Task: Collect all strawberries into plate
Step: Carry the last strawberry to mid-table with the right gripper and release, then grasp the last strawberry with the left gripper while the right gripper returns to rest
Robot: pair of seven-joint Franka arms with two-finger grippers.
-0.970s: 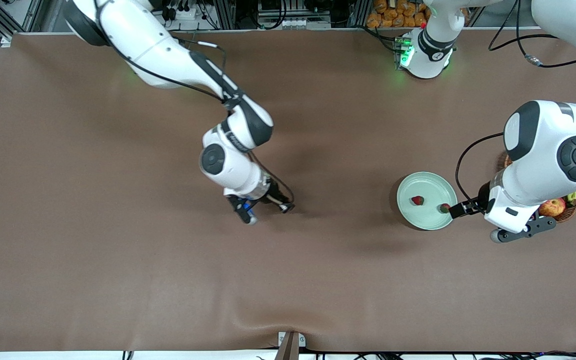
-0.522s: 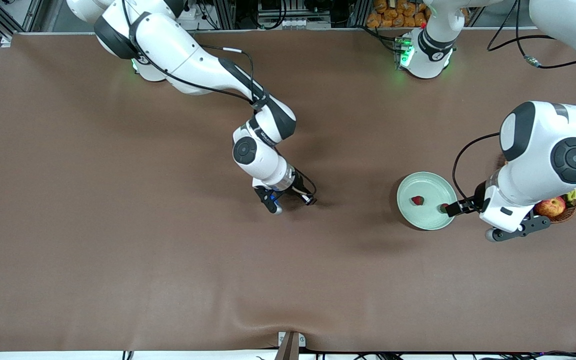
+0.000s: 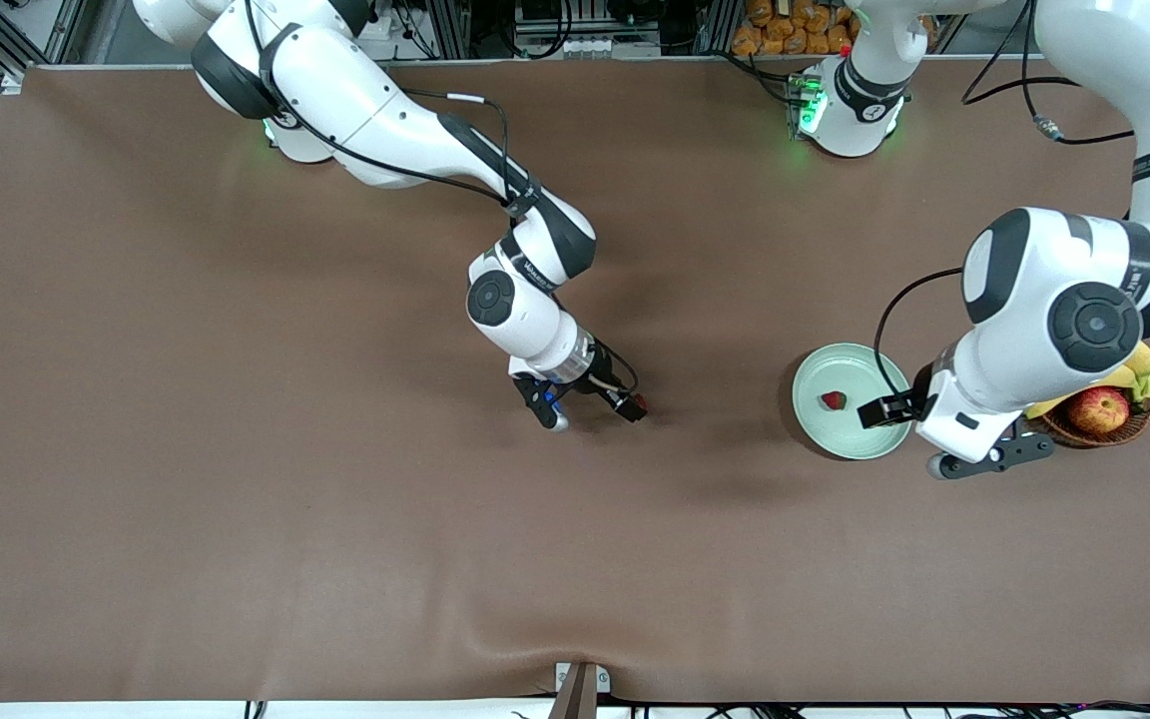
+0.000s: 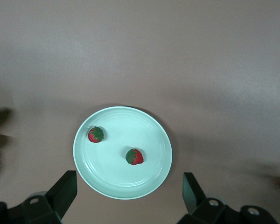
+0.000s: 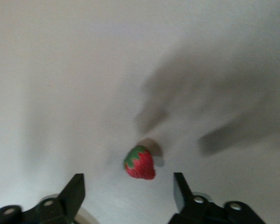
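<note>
Step in hand: let go of the last strawberry (image 5: 140,163), which lies on the tabletop (image 3: 335,519) at mid-frame in the front view.

- **Right claw:** The right claw (image 5: 128,192) hangs over the berry with its fingers apart and the berry between them. Finish opening and draw back.
- **Left claw:** The left claw (image 4: 128,196), fingers apart, hangs over the plate (image 4: 91,172), which holds two strawberries (image 4: 134,157). It likely must clear the plate before delivery.
- **Room to move:** Bare tabletop lies between the berry and the plate.

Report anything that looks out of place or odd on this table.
One strawberry lies on the bare table, well off the plate toward the right arm's end, between the open fingers of the right gripper. Two strawberries lie on the plate, under the open left gripper. Nothing looks spilled or damaged.
</note>
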